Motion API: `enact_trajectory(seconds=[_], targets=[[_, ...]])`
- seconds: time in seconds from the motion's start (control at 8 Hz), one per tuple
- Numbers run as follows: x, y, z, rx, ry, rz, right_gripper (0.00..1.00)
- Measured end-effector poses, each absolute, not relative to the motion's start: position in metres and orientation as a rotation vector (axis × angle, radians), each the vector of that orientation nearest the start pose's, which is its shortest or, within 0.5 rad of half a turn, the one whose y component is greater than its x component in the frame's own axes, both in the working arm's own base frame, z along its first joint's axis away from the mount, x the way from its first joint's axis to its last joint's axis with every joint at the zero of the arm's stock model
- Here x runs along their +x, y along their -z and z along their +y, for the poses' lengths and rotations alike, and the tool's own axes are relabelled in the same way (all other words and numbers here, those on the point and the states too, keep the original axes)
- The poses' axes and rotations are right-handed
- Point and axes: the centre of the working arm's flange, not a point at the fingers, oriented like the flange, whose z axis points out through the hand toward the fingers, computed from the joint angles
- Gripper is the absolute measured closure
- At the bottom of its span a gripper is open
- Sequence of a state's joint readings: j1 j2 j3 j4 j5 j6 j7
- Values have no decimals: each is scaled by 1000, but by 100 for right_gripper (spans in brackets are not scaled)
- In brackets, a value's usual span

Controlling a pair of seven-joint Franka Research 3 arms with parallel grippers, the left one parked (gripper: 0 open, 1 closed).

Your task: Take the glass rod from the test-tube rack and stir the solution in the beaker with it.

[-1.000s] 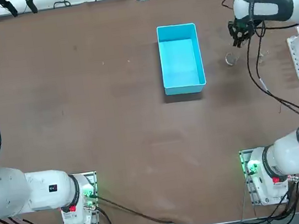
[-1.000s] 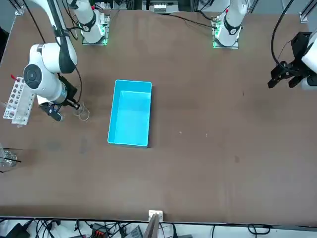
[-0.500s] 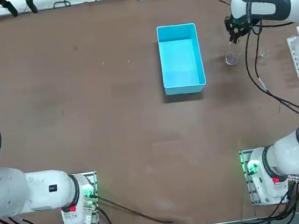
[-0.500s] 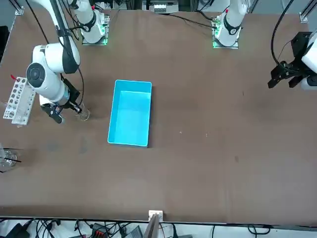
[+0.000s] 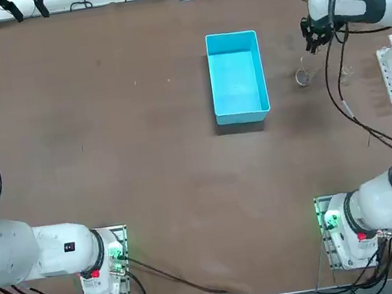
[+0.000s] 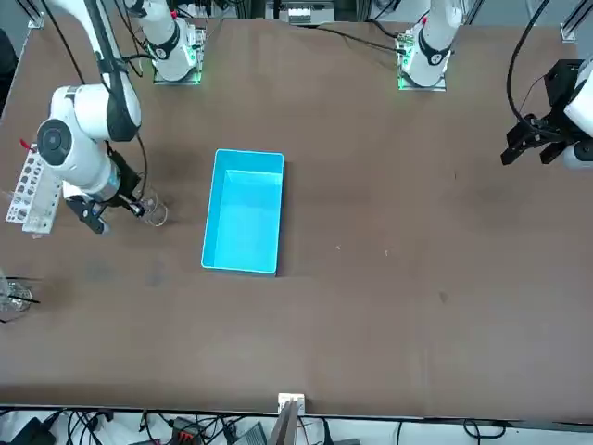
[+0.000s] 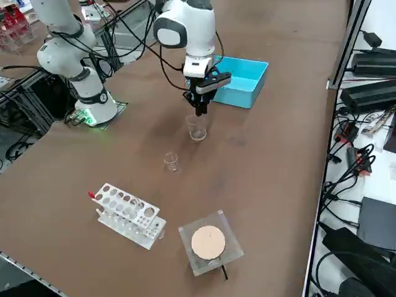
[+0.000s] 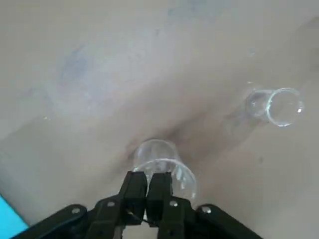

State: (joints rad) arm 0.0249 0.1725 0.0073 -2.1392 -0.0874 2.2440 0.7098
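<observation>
A brown table point(image 5: 120, 128) is observed. Resting directly on it: a blue tray point(image 5: 237, 77), the beaker point(image 7: 197, 128), a smaller clear glass vessel point(image 7: 171, 162), the test-tube rack point(image 7: 129, 215), and a clear square stand point(image 7: 210, 242) topped by a tan disc.

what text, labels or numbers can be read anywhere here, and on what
None can be read.
Rack: red marks only, no legible characters.
Left arm base: a small dark label, too small to read.
Beaker, blue tray: no print visible.
Right gripper: shut above the beaker, no markings on it.
</observation>
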Motion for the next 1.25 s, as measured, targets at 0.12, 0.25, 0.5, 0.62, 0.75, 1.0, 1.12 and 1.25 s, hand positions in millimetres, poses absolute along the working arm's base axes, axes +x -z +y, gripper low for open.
enact_trajectory(seconds=[0.12, 0.25, 0.5, 0.62, 0.75, 1.0, 1.12, 1.25], targets=[[554, -318, 12, -3073, -80, 995, 95], [551, -316, 12, -3079, -110, 997, 95], [545, -312, 16, -3097, -184, 991, 95], [543, -312, 20, -3104, -207, 983, 95], [542, -314, 23, -3106, -208, 981, 95], [542, -316, 39, -3096, -189, 1020, 95], [543, -317, 48, -3087, -168, 1040, 95], [545, -319, 52, -3074, -134, 1056, 95]])
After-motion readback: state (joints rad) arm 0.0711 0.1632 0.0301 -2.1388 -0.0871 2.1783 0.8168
